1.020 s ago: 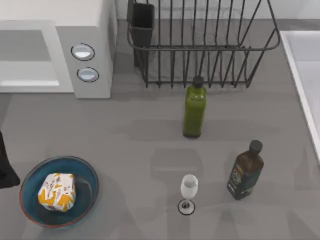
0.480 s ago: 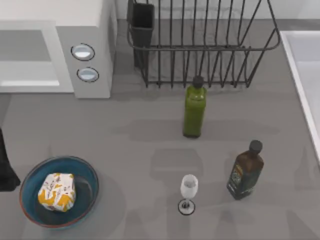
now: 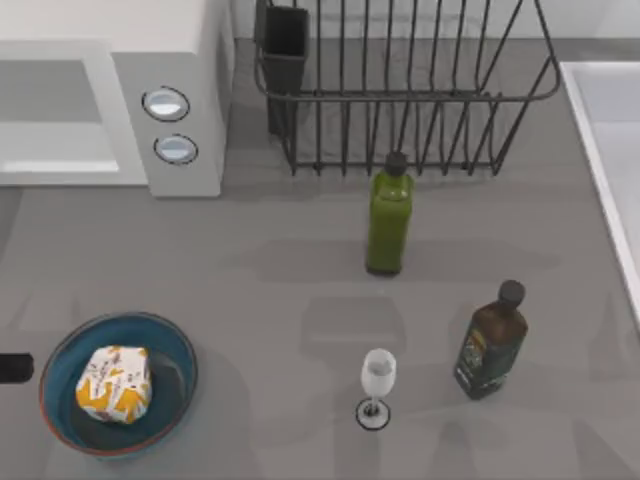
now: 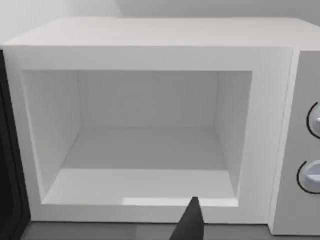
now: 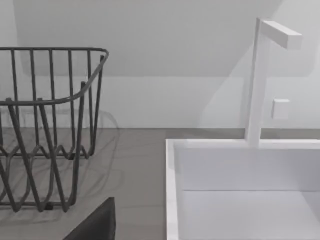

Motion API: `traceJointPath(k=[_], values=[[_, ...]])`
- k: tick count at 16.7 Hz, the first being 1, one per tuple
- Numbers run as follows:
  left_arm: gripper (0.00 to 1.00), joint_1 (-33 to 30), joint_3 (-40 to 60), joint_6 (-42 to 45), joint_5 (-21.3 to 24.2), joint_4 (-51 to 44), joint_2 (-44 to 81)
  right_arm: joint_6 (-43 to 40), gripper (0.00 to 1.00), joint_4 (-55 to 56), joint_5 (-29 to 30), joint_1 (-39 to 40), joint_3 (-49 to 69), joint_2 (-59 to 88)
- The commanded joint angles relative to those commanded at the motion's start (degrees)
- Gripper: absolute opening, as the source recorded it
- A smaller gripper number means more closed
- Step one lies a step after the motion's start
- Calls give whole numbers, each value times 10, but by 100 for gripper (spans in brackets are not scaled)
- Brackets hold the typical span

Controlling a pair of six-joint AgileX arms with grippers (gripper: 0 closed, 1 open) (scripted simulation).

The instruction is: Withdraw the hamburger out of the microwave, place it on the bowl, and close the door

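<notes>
The hamburger [image 3: 113,384] is seen resting inside the bowl [image 3: 172,344], which sits on the table [image 3: 280,300] near the top view's lower left corner. The microwave [image 3: 185,60] stands at the upper left, and in the left wrist view its cavity [image 4: 145,135] is shown open and bare, with two knobs [image 4: 312,176] at the side panel. A dark strip along the edge of that view may be the door [image 4: 7,165], swung aside; this cannot be told for certain.

Compared with half a second ago, the dark upright shape at the top view's left edge, beside the bowl, has been replaced by a small dark stub [image 3: 14,368] of the left arm, lying lower and flatter against the edge. One dark fingertip [image 4: 190,225] of the left gripper is seen in the left wrist view below the cavity; whether the fingers are spread or closed cannot be told. Everything else is unchanged: the wire rack [image 3: 400,90], the green bottle [image 3: 388,215], the brown bottle [image 3: 492,340] and the wine glass [image 3: 377,385].

In the right wrist view the rack [image 5: 50,125] and a white sink [image 5: 240,185] are faced.
</notes>
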Motion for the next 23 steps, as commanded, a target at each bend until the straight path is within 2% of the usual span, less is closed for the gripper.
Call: traceJointPath(k=[4,15,17,23], values=[[2,0,0,0,0,0,0,0,100,0,0,0,0,0],[0,-9,1,0,-9,-2,0,0,100,0,0,0,0,0],[0,-43,5,0,-43,-6,-1,0,100,0,0,0,0,0],[0,-199,19,0,-199,-23,-4,0,100,0,0,0,0,0]])
